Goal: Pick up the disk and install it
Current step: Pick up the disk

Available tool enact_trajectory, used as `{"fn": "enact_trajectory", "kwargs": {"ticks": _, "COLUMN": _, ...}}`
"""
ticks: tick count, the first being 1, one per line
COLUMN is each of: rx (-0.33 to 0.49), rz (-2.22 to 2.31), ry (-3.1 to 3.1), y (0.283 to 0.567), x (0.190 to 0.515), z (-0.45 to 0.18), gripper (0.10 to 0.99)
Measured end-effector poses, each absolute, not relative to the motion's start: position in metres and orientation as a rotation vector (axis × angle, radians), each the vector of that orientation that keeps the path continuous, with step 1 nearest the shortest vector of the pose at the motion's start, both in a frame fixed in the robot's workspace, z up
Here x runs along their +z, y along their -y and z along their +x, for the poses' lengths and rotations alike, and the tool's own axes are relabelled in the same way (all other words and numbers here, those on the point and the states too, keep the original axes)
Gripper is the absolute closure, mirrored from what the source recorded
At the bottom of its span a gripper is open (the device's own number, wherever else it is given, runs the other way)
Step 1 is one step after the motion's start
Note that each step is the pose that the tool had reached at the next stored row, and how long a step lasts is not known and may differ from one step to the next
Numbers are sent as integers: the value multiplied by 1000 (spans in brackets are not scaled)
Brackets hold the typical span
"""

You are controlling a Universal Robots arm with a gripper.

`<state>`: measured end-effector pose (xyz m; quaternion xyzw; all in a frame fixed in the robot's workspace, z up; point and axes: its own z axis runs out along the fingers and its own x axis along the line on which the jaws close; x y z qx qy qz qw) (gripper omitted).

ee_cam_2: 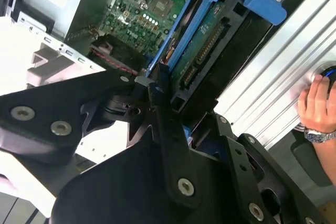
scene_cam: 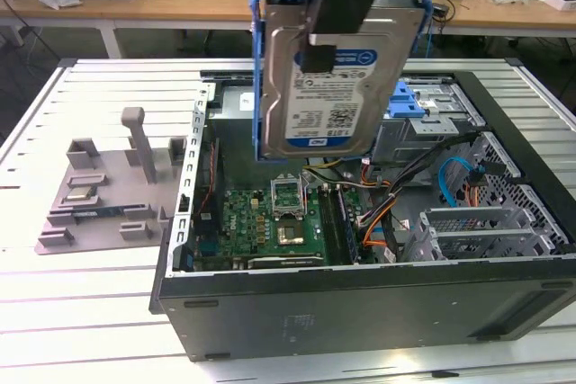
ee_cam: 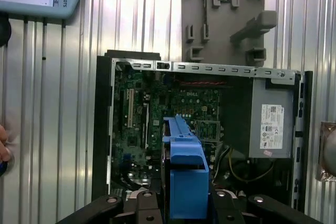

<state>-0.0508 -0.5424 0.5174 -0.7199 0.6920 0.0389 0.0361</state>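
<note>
Ribbed metal tabletop point(scene_cam: 90, 303) carried an open computer case point(scene_cam: 360, 317), with a grey stand point(scene_cam: 108, 191) lying just beside it on the exterior view's left. Above the case's green motherboard point(scene_cam: 261, 222), and clear of it, the disk point(scene_cam: 333, 101) hung upright in its blue frame, label towards the exterior camera. The gripper point(scene_cam: 317, 47) had its jaws clamped on the disk's flat faces. A person's hand point(ee_cam_2: 317, 100) lay at the table's edge in the second wrist view
</note>
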Motion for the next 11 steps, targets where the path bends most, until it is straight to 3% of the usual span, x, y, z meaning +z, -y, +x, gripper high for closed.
{"fn": "enact_trajectory", "kwargs": {"ticks": 11, "rx": 119, "rz": -2211, "ry": -2125, "y": 542, "x": 517, "z": -14, "gripper": 718}}
